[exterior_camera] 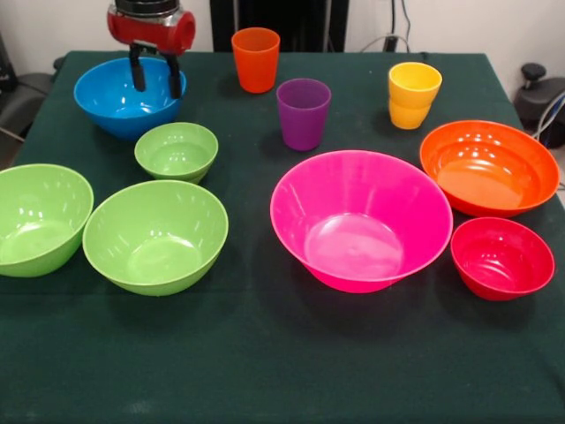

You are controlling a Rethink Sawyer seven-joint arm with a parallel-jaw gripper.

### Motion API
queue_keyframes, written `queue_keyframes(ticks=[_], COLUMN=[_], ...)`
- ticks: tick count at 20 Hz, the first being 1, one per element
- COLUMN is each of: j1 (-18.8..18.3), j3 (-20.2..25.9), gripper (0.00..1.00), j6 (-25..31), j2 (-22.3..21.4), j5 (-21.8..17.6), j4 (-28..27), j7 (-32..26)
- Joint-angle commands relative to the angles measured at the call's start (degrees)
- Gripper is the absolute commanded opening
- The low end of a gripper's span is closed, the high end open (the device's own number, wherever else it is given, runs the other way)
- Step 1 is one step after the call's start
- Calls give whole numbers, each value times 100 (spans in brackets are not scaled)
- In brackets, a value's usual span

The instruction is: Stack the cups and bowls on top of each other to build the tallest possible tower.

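On the bench [265, 353], covered in dark green cloth, nothing is stacked except the yellow cups [413, 94], which sit one inside the other near the far right. The gripper [157, 75] hangs over the blue bowl [119, 97] at the far left, its two black fingers [138, 71] spread apart with the tips down inside the bowl's rim, pinching nothing. Just in front of the blue bowl stands the small green bowl [177, 151]. Two larger green bowls sit nearer the camera, one at the left edge [40, 219], one beside it [155, 236], their rims almost touching. The orange cup [256, 59] stands at the far middle, the purple cup [303, 113] just in front and to its right. The pink bowl [360, 219] fills the centre right. The orange bowl [488, 167] lies behind it at the right, and the red bowl [501, 258] sits close by the pink bowl's right side.
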Motion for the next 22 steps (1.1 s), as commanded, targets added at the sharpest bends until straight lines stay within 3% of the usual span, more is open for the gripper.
queue_keyframes(ticks=[1, 17, 22], j1=[188, 356, 574], j3=[654, 326, 132], gripper=[100, 100, 100], j6=[658, 469, 284], j2=[235, 469, 701], j5=[-203, -554, -914], j4=[-133, -174, -375], j7=[-1421, -1022, -883])
